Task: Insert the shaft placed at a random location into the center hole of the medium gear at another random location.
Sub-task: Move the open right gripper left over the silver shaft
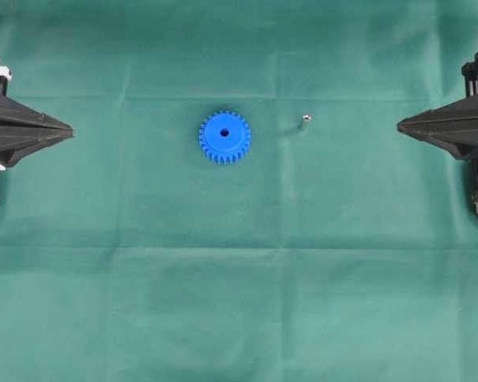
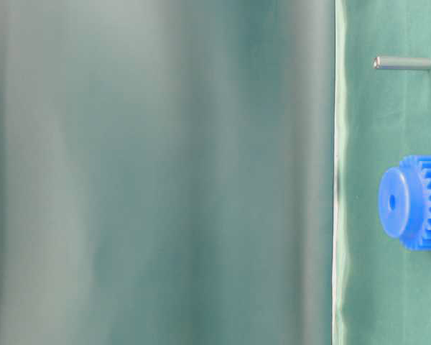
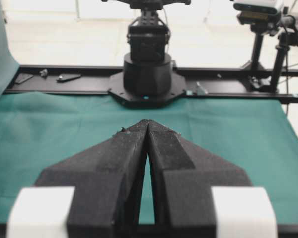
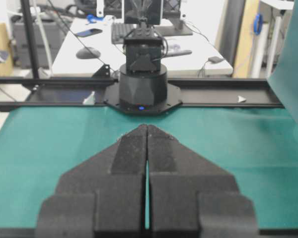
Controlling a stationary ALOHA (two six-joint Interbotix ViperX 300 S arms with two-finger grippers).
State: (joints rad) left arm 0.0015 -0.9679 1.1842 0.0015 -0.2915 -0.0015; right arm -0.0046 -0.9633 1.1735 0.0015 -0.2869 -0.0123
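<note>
Green cloth covers the tabletop (image 1: 239, 302), and we see the medium gear (image 1: 225, 137) lying flat near its middle, center hole (image 1: 225, 133) up, with the shaft (image 1: 305, 121) standing apart to its right. Left pincer (image 1: 68, 127) and right pincer (image 1: 400, 125) wait at the edges, both closed and empty, likely parked. Only the table-level view reveals the shaft's full length and the gear's raised hub
</note>
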